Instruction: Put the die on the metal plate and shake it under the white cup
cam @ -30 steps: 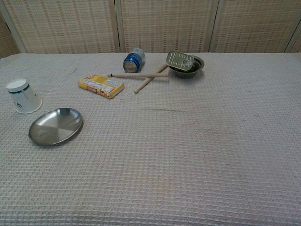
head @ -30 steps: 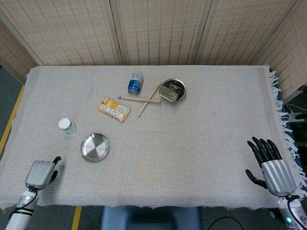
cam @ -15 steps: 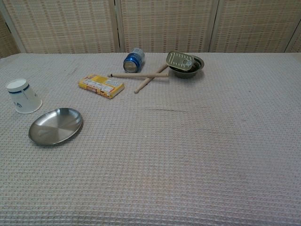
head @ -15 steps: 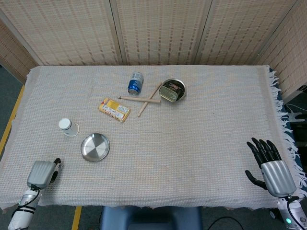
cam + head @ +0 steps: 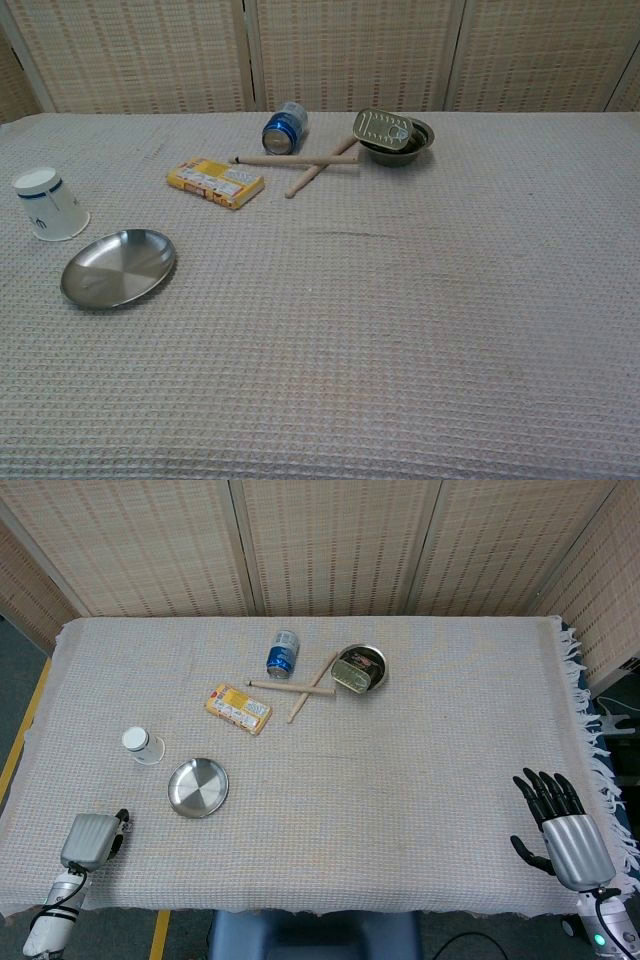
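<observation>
Wide bare cloth spans the table (image 5: 420,780) centre and right; clutter sits left and rear. Metal plate (image 5: 198,787) lies near the left front, white cup (image 5: 140,745) upside down just beside it, apart. Die just discernible in the head view, at the left hand's fingertips.

Left hand (image 5: 90,840) has slid lower toward the front edge than a second ago; fingers tucked, grip unreadable. Right hand (image 5: 565,830) unchanged at the right front corner, fingers spread, empty.

Only the head view shows the hands; the chest view shows the plate's empty face.
</observation>
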